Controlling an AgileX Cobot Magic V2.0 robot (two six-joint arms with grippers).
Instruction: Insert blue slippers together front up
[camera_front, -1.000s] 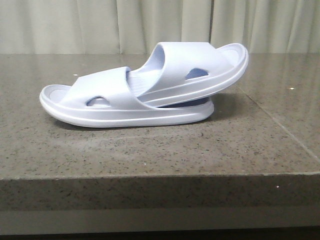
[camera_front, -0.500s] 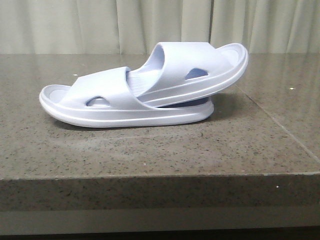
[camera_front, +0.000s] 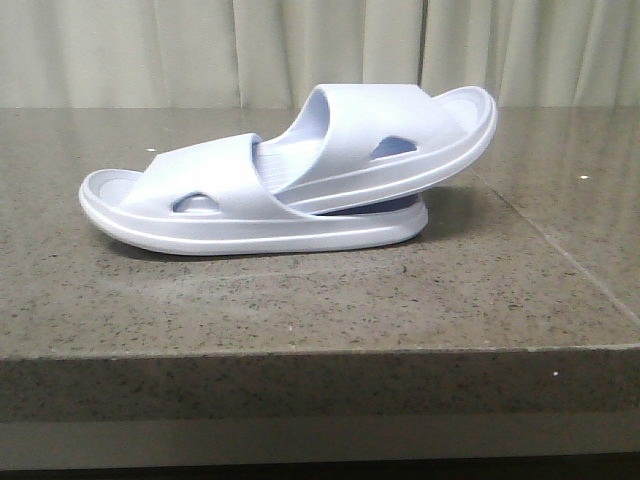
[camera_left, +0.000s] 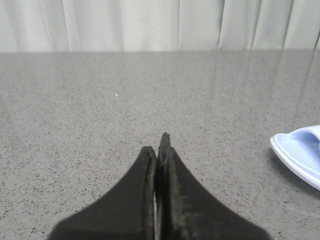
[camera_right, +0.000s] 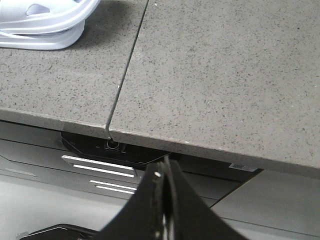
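Slippers (camera_front: 290, 175): you have two, pale blue, nested at mid-table in the front view. The lower one (camera_front: 200, 215) lies flat on its sole along the table, one end pointing left. The upper one (camera_front: 400, 135) is pushed under the lower one's strap and rests tilted, its free end raised up and to the right, clear of the stone. Each strap shows one oval side hole, two in all. Both slippers touch each other; nothing else touches them.

Table (camera_front: 300, 300) is speckled grey-brown stone with a thick front edge. One seam (camera_front: 555, 250) runs diagonally across its right part, just beside the slippers' right end. A pale curtain (camera_front: 200, 50) hangs behind the table.

Grippers: you have two, and neither appears in the front view. The left gripper (camera_left: 159, 150) shows in its wrist view with its two dark fingers pressed together and nothing between them; it sits over bare stone, well apart from the one slipper end (camera_left: 300, 152) visible at that picture's edge. The right gripper (camera_right: 165, 175) likewise has its fingers closed on nothing; it sits off the table's front edge, over the dark frame (camera_right: 100, 160) below, with the seam (camera_right: 127, 65) ahead of it and the slippers (camera_right: 42, 22) well apart.

Nothing stands between either gripper and the slippers.
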